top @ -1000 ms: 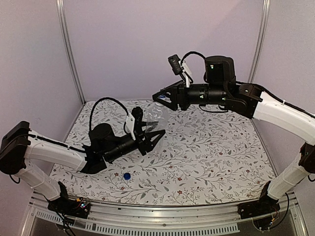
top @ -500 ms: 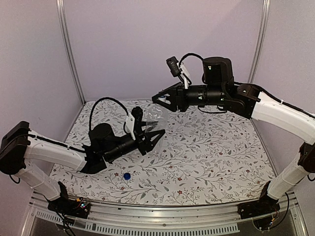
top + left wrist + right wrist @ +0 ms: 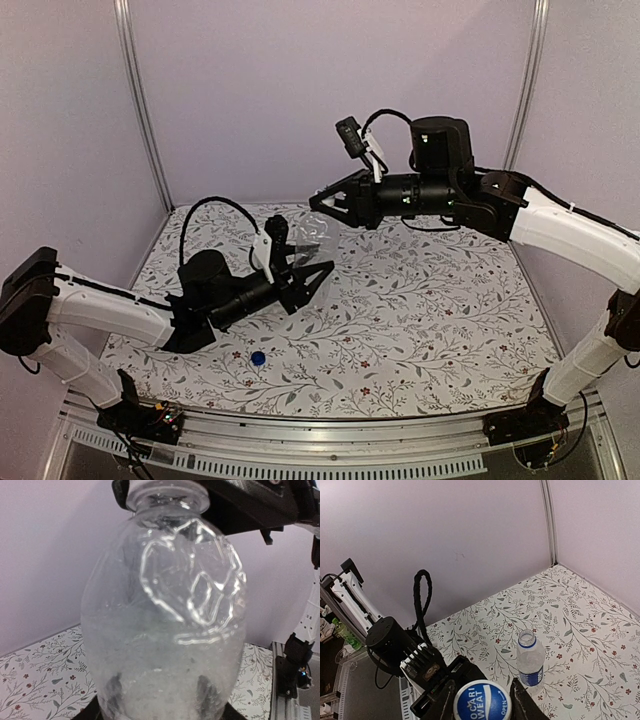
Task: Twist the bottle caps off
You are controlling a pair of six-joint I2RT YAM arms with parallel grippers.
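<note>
Floral-printed table covering (image 3: 450, 330), enclosed by plain lilac walls. Item one: left gripper (image 3: 311, 259), clamped about the lower body of the plain bottle (image 3: 165, 630), which is held clear of the table with its neck raised. Item two: right gripper (image 3: 322, 203), brought to the top of the plain bottle, its fingers (image 3: 521, 704) seen pressed against both sides of the whitish cap (image 3: 481, 703), which is printed in blue and is still seated on the neck. Item three: labelled bottle (image 3: 530, 661), stood upright and uncapped on the table, apart from the plain bottle; it is seen only by the right wrist camera. Item four: blue cap (image 3: 258, 357), laid loose on the table, well apart from the plain bottle, on the side towards the arm bases.
</note>
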